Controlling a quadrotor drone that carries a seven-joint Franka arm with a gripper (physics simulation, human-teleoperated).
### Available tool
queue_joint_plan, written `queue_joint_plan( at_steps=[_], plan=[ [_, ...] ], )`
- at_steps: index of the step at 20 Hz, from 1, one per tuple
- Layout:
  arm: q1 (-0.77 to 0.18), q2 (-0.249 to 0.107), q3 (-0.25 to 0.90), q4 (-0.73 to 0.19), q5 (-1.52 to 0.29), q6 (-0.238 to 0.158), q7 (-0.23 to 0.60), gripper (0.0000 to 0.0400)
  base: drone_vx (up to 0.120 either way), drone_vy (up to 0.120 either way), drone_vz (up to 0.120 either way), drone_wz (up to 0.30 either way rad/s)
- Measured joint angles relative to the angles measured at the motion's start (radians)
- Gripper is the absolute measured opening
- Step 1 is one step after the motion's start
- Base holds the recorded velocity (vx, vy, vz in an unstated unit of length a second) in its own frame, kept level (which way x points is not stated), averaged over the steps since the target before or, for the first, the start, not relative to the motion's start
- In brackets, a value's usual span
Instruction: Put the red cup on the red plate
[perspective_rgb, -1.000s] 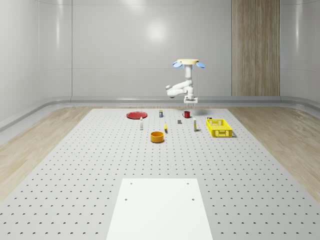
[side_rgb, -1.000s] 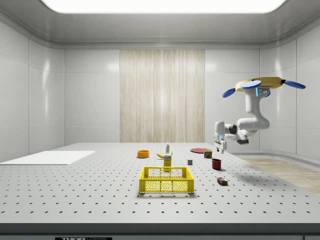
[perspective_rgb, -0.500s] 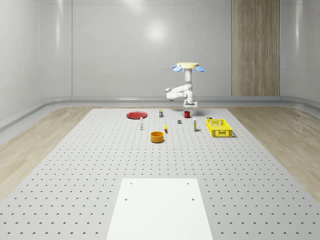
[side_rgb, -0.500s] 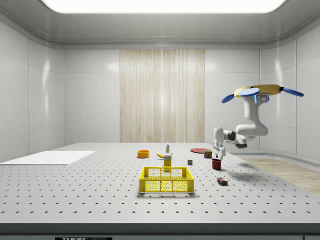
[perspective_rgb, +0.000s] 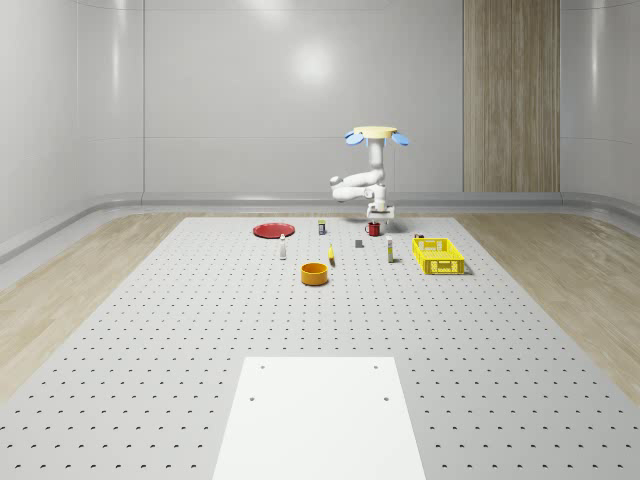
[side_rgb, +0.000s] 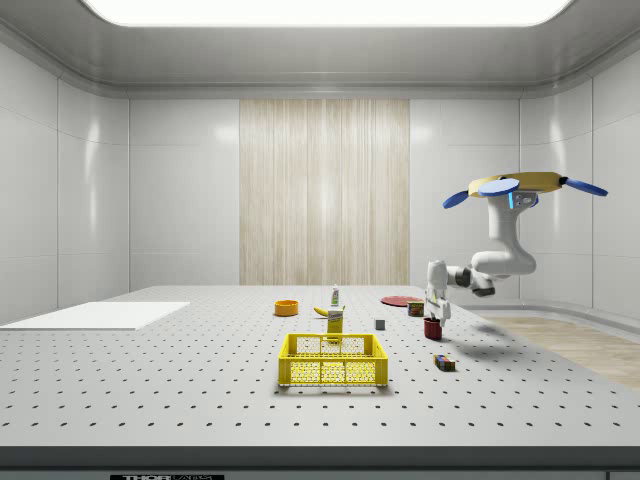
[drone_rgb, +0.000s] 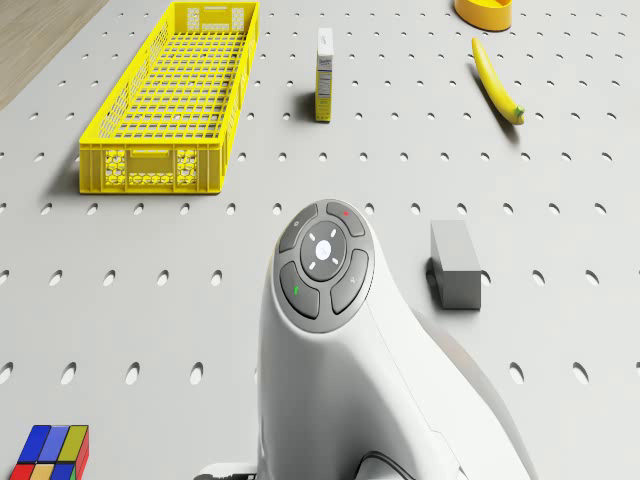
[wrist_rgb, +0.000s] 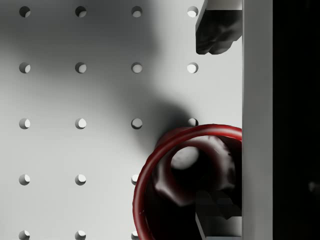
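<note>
I've dropped the jaws (side_rgb: 434, 318) lower, spread astride the red cup's (wrist_rgb: 187, 182) rim, one finger inside; drone (perspective_rgb: 377, 133) hovering above the counter (perspective_rgb: 200, 330). I'd clamp squarely before lifting toward the red plate (perspective_rgb: 272, 230).

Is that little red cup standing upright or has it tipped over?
Upright. In the wrist view the small red cup shows its round rim and dark inside from above, and in the side view it stands on the perforated table under the gripper.

Bright, even light from ceiling panel (side_rgb: 325, 10). Soft glare patches on far wall (perspective_rgb: 310, 65). Faint shadows under things on table (perspective_rgb: 200, 330). Wrist view: heavy soft shadow, dark band, perhaps pincer's housing.
</note>
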Motion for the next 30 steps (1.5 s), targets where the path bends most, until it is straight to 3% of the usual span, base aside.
queue_joint_plan(
  at_steps=[7, 20, 24, 27, 30],
  plan=[
    [0.001, -0.031, -0.038, 0.020, -0.031, 0.047, -0.014, 0.0400, 0.000, 0.000, 0.000, 0.000],
    [-0.053, -0.052, -0.032, 0.060, -0.024, 0.081, 0.003, 0.0400, 0.000, 0.000, 0.000, 0.000],
    [-0.060, -0.060, -0.030, 0.062, -0.020, 0.090, 0.009, 0.0220, 0.000, 0.000, 0.000, 0.000],
    [-0.064, -0.067, -0.029, 0.063, -0.016, 0.096, 0.012, 0.0157, 0.000, 0.000, 0.000, 0.000],
    [-0.068, -0.074, -0.027, 0.063, -0.013, 0.102, 0.015, 0.0127, 0.000, 0.000, 0.000, 0.000]
  ],
)
